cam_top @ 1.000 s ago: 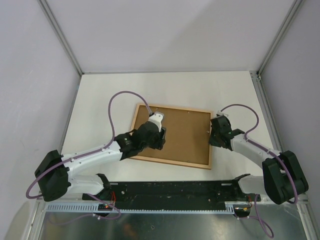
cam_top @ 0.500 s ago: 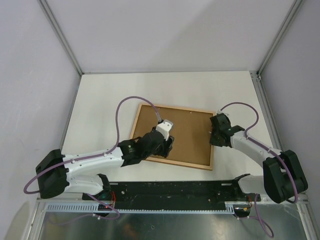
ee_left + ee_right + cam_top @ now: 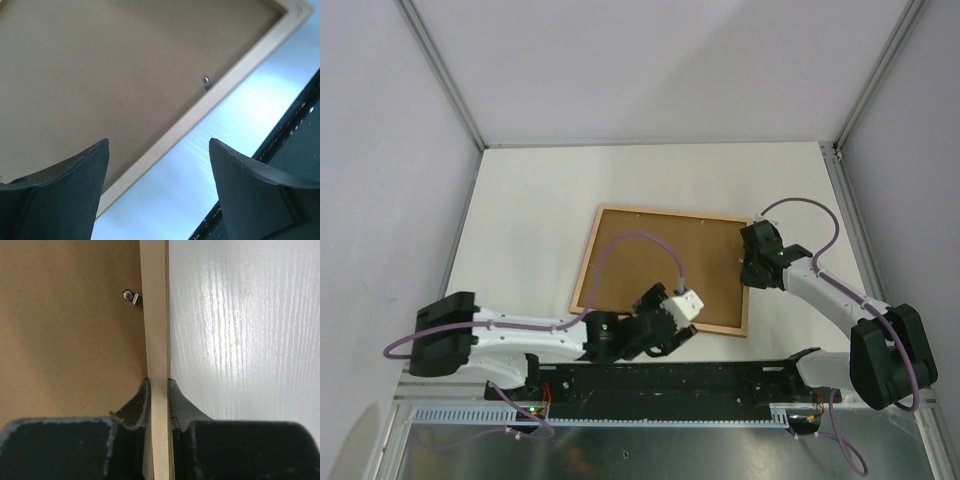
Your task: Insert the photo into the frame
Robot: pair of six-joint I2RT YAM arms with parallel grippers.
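Note:
The frame (image 3: 670,213) lies back side up on the white table, pale wood rails showing, with a plain brown backing board (image 3: 660,265) filling it. The photo is hidden. My right gripper (image 3: 750,262) is shut on the frame's right rail; in the right wrist view the gripper (image 3: 157,382) has both fingers pressed against the pale rail (image 3: 155,315). My left gripper (image 3: 683,311) is open and empty over the frame's near rail, towards its right corner. In the left wrist view the gripper (image 3: 159,145) straddles that rail (image 3: 225,87) and the table beside it.
Small metal retaining tabs sit on the board by the rails (image 3: 206,82) (image 3: 132,297). The left arm's purple cable (image 3: 640,238) arcs over the board. The black base rail (image 3: 670,380) runs just below the frame's near edge. Walls enclose the table on three sides.
My left arm has swung from the middle of the backing board down to the frame's near right rail. The frame has shifted slightly. My right gripper stays clamped on the right rail.

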